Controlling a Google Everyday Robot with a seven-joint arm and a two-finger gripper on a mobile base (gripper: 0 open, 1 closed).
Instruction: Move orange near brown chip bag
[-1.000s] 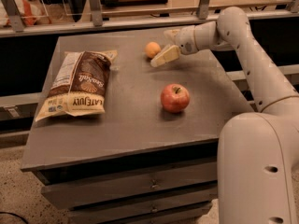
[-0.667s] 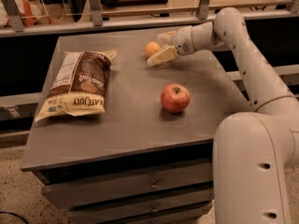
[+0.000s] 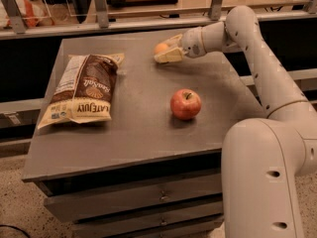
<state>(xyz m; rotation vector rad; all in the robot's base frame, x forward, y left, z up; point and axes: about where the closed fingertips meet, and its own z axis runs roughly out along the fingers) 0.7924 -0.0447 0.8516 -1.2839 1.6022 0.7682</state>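
Camera view puts the gripper (image 3: 164, 52) at the orange (image 3: 159, 47) (clamped or not, I cannot tell). The orange and the brown chip bag (image 3: 84, 90) lie well apart; the carry is not yet done.

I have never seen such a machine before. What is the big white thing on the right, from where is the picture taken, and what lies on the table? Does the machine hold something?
The big white thing is a robot's long arm: its thick upper part is at the lower right, and it reaches over a grey table with drawers. There is one camera view only. It looks down on the table from the front, and where the camera is mounted cannot be told. At the end of the arm is the gripper, the robot's clamp-like hand. It is at the far side of the table, right at a small orange. Whether it already grips the orange cannot be told. A brown chip bag lies flat on the left, and a red apple stands nearer the front. The job is to bring the orange near the bag.
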